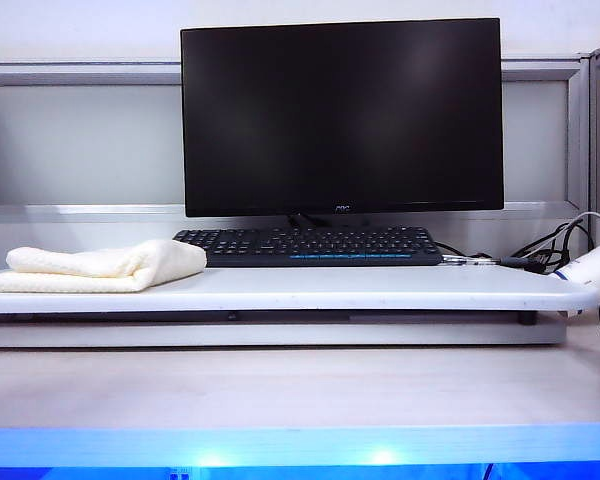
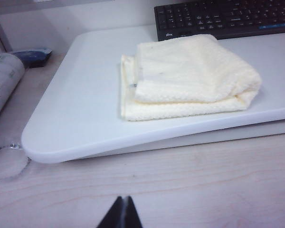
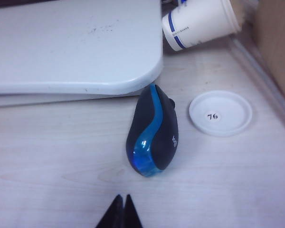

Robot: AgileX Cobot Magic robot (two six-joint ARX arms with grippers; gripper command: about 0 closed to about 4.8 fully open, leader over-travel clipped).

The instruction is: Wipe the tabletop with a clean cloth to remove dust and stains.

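The white tabletop (image 1: 310, 288) sits raised on the pale wood counter (image 1: 280, 385), with a black monitor (image 1: 342, 115) and a black keyboard (image 1: 308, 245) at its back. The folded cream cloth (image 1: 100, 266) lies on the left end of the tabletop, just beside the keyboard's near corner, untouched.

The left end effector (image 2: 123, 213) hangs over the bare counter in front of the board's rounded corner, its two dark fingertips pressed together and holding nothing. The right end effector (image 3: 122, 213) is likewise closed and empty, above the counter near a black and blue mouse (image 3: 153, 131). Beside the mouse lies a round white lid (image 3: 220, 113), and a paper cup (image 3: 202, 22) lies tipped on its side behind it.
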